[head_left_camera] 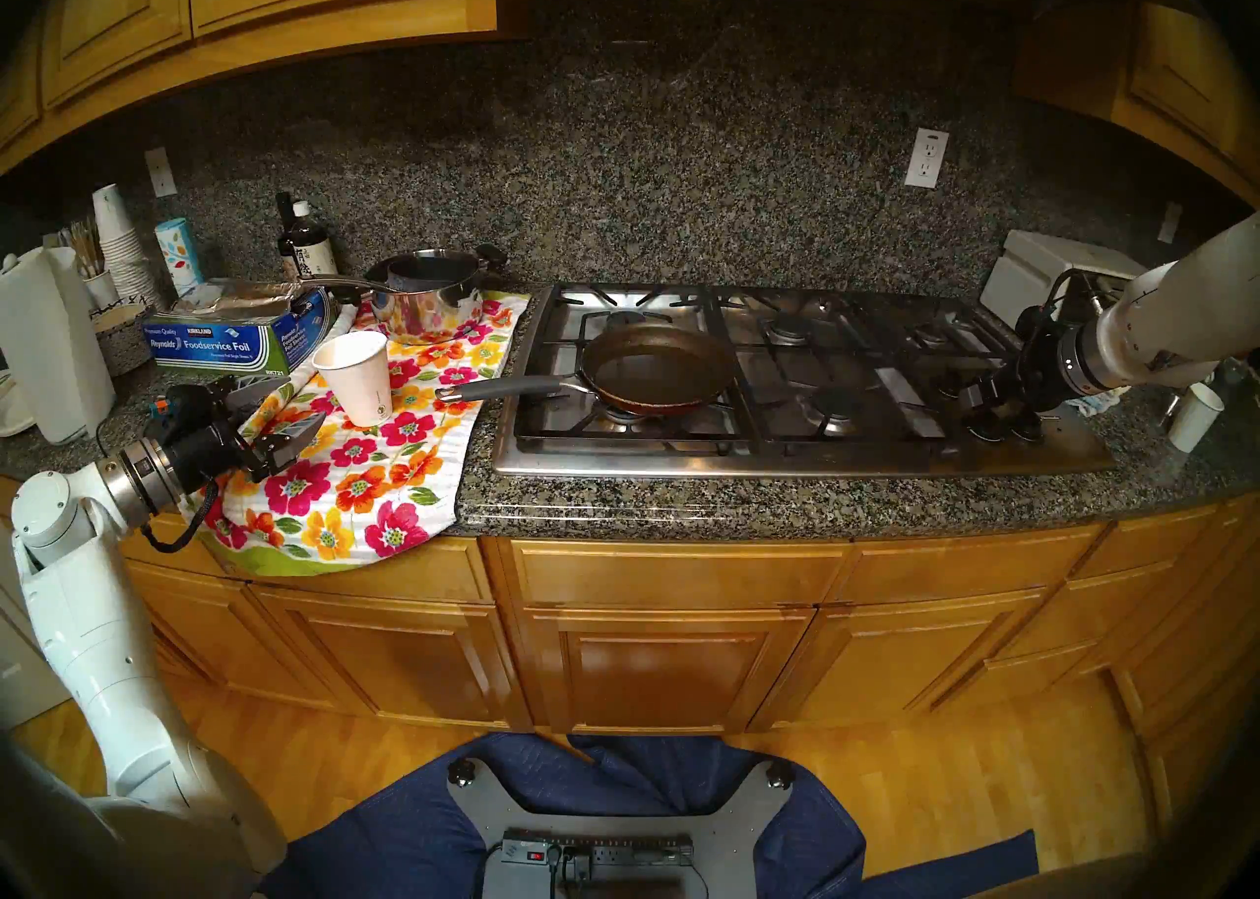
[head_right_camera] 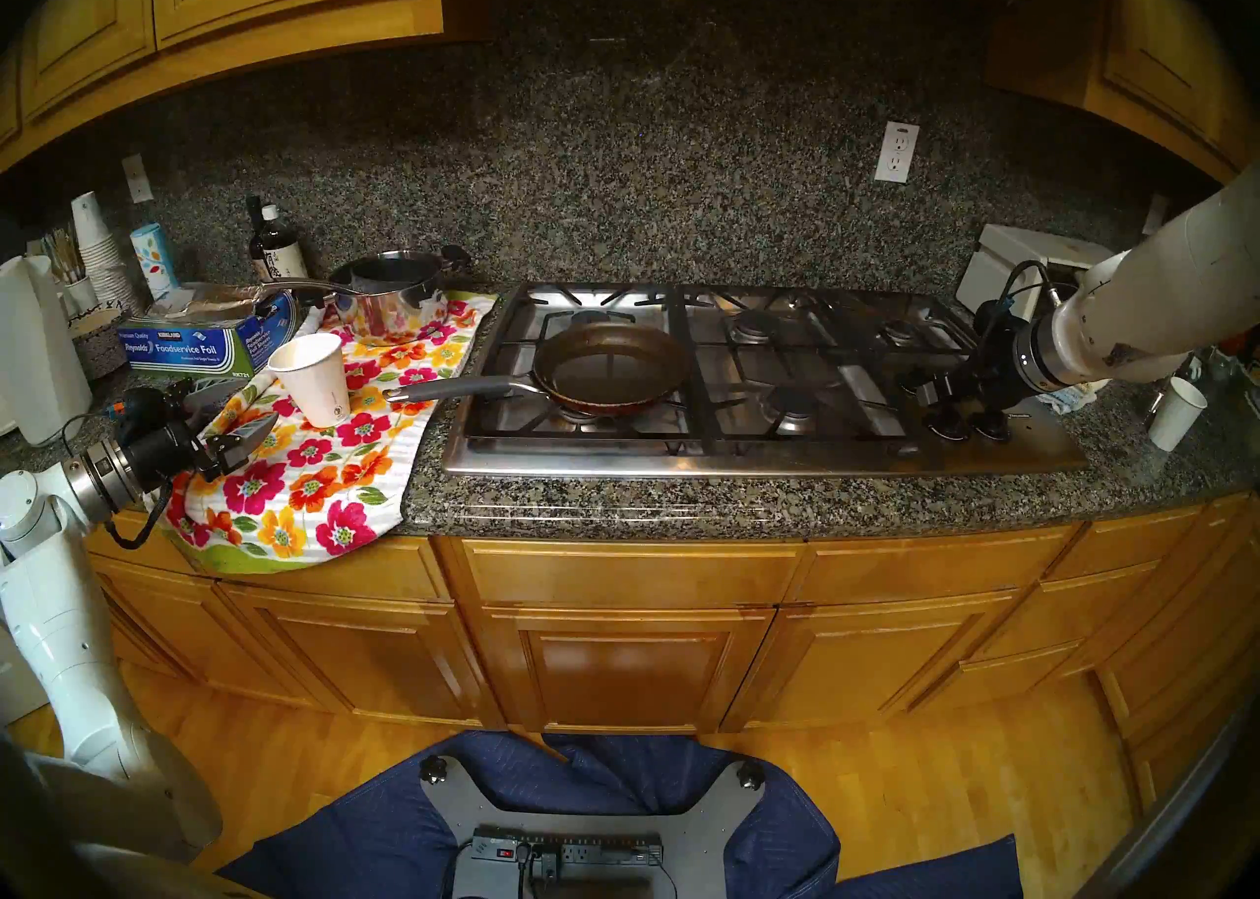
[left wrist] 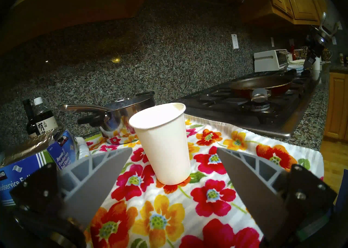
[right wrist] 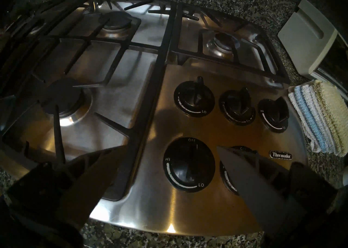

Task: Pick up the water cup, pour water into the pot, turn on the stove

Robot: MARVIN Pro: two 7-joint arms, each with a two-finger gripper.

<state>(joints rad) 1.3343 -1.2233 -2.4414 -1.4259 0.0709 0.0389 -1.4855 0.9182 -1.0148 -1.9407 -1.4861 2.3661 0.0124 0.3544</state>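
Cup on floral towel, left gripper near, pan on stove.

Paper cup (left wrist: 163, 146) upright on the floral towel (left wrist: 211, 195), left of the stove (head_left_camera: 804, 447); left gripper (left wrist: 172, 159) spread wide and empty, its fingers either side of the cup but short of touching it. Pan (head_left_camera: 658, 365) on the stove's front-left burner, handle reaching toward the cup. Right gripper (right wrist: 169, 168) parted and empty above the stove's knobs (right wrist: 189, 164); the front knob's pointer sits at OFF.
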